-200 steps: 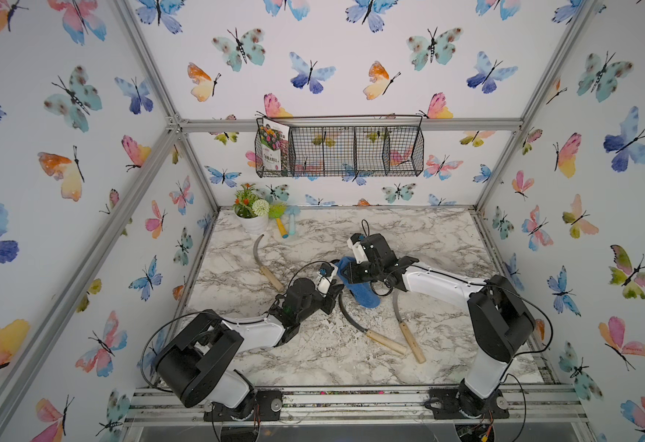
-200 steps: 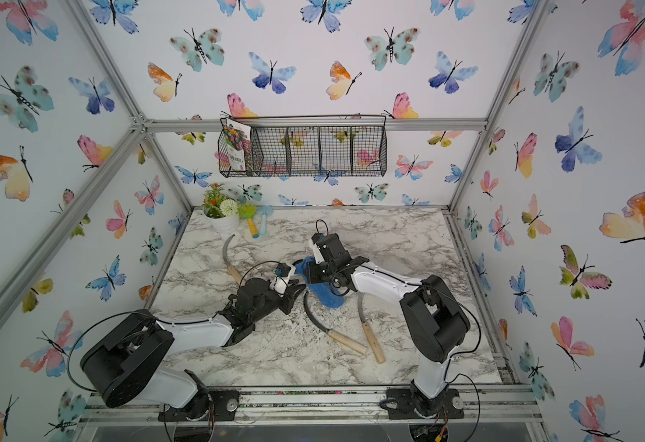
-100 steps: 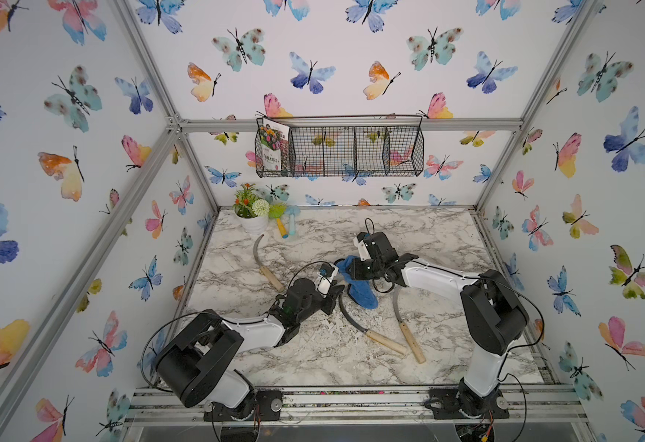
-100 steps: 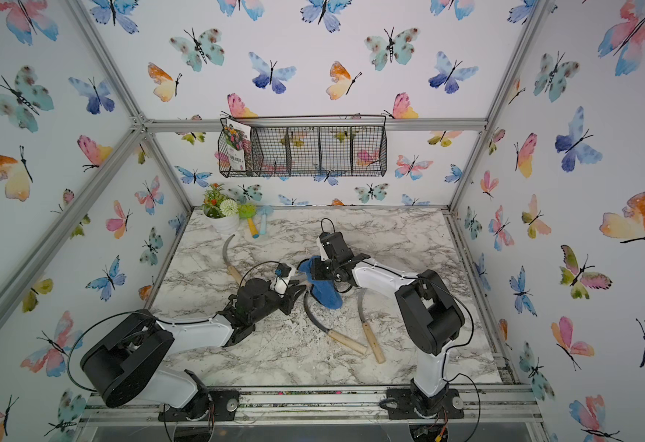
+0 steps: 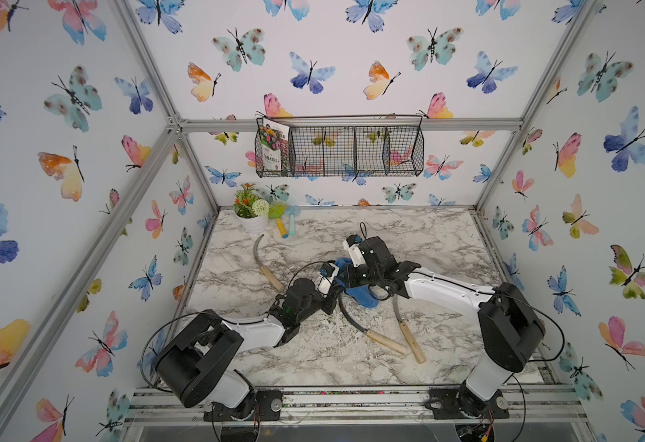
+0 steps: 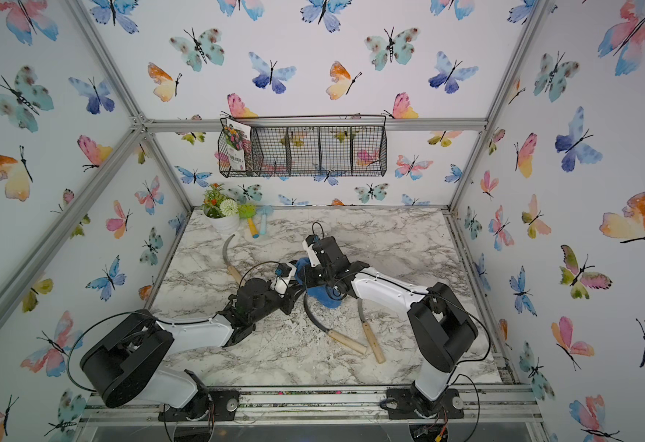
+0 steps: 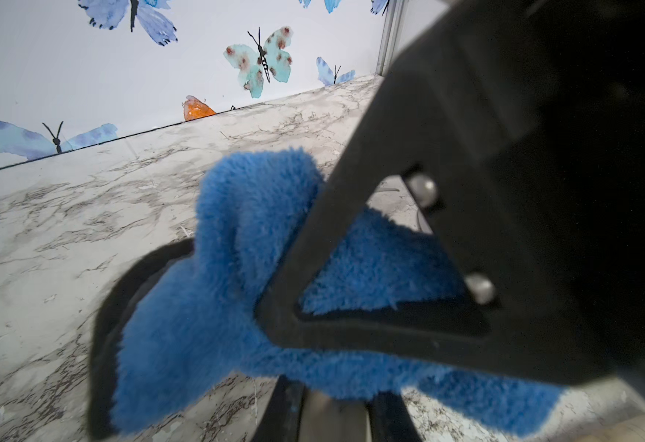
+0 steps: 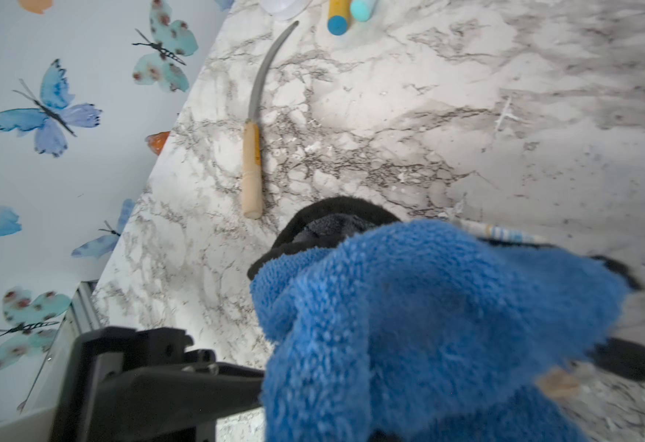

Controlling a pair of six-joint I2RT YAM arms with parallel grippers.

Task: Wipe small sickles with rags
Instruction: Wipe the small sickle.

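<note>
Mid-frame, I'm wiping a sickle (image 7: pixel 332 417).
Left gripper (image 5: pixel 337 294) is clamping it, right gripper (image 5: pixel 349 281) pinching the rag (image 5: pixel 365 298); I'm stroking along its curve.

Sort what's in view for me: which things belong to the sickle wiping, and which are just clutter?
For the job: blue rag; sickle by the pot; two front sickles.

Just lying about: flower pot; yellow and light-blue toy tools; wire basket on the wall; seed packet in it.
</note>
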